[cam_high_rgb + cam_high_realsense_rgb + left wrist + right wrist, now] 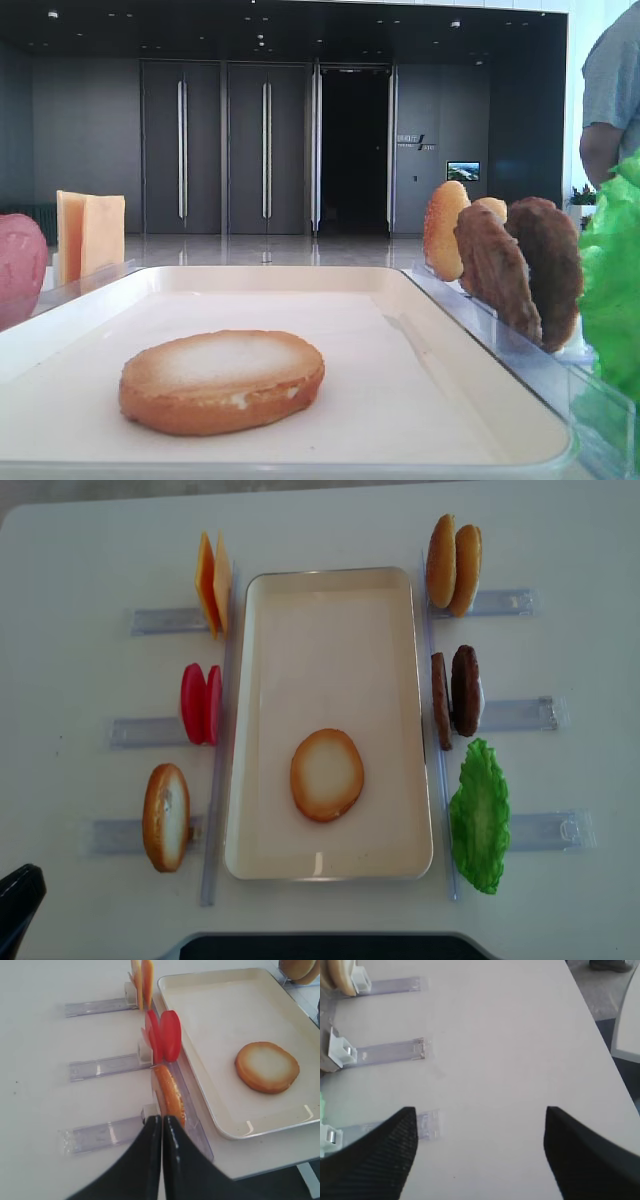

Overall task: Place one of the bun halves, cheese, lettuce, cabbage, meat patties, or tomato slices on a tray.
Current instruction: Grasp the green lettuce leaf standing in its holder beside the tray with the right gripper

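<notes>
A bun half [327, 774] with a pale toasted face lies flat on the cream tray [330, 600], toward its near end. In the left wrist view my left gripper [161, 1119] is shut and empty, its tips just short of another bun half [169, 1095] that stands on edge in a clear rack left of the tray [210, 990]. My right gripper [480, 1110] hangs open over bare table, with nothing between its fingers. Cheese [212, 595] and tomato slices [201, 703] stand left of the tray. Two bun halves [454, 565], meat patties [455, 695] and lettuce [480, 815] stand right of it.
Clear plastic racks [390, 1052] stick out from both long sides of the tray. The table's right edge [600, 1035] runs close by the right gripper. A dark arm part [18, 905] shows at the near left corner. A person [610, 90] stands at the far right.
</notes>
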`<state>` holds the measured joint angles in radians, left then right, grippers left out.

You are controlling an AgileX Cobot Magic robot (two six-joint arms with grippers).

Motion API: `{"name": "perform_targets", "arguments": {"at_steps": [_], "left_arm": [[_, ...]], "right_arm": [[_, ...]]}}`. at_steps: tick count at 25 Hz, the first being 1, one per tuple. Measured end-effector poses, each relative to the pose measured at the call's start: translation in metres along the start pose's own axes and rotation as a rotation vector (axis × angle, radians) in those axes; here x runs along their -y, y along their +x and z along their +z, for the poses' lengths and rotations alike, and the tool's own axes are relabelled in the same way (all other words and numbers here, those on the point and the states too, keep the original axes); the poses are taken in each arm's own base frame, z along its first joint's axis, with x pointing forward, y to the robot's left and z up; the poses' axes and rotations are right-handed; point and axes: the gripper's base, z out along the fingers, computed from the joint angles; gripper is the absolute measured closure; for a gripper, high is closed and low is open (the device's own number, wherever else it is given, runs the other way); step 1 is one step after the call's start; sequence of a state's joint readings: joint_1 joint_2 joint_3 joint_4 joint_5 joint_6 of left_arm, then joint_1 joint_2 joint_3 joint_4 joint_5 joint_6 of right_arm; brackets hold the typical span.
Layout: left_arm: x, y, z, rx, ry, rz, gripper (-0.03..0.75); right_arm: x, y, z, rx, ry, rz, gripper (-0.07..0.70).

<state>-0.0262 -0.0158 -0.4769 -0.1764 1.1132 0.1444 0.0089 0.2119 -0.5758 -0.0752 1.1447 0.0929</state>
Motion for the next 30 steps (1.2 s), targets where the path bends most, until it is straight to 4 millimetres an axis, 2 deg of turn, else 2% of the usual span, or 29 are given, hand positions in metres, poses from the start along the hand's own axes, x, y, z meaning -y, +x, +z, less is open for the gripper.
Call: {"name": "perform_targets", "arguments": {"at_steps": [4, 7, 9, 10, 14, 16, 22, 26, 30], "left_arm": [[-0.001, 0.000, 0.000, -0.002, -0.015, 0.007, 0.709], [-0.001, 0.000, 0.000, -0.002, -0.016, 0.008, 0.645], [-0.002, 0.000, 0.000, -0.003, -0.019, 0.009, 0.555], [-0.002, 0.000, 0.000, -0.003, -0.019, 0.009, 0.484], [-0.003, 0.000, 0.000, -0.005, -0.037, -0.002, 0.136], [-0.006, 0.001, 0.000, -0.008, -0.064, -0.013, 0.066], [-0.007, 0.001, 0.000, -0.010, -0.082, -0.017, 0.024], [-0.007, 0.001, 0.000, -0.010, -0.082, -0.018, 0.024], [-0.007, 0.001, 0.000, -0.009, -0.082, -0.019, 0.024]], "right_arm": [[-0.002, -0.019, 0.007, -0.074, 0.004, -0.007, 0.101], [-0.003, -0.032, 0.012, -0.111, 0.006, -0.010, 0.101], [-0.003, -0.040, 0.013, -0.124, 0.007, -0.011, 0.101], [-0.004, -0.044, 0.013, -0.127, 0.005, -0.010, 0.100], [-0.007, -0.061, 0.011, -0.133, -0.017, 0.002, 0.100], [-0.008, -0.069, 0.010, -0.155, -0.028, 0.008, 0.100], [-0.012, -0.087, 0.023, -0.259, -0.040, 0.015, 0.100], [-0.015, -0.091, 0.039, -0.331, -0.043, 0.017, 0.100], [-0.016, -0.092, 0.046, -0.362, -0.052, 0.023, 0.100]]}}
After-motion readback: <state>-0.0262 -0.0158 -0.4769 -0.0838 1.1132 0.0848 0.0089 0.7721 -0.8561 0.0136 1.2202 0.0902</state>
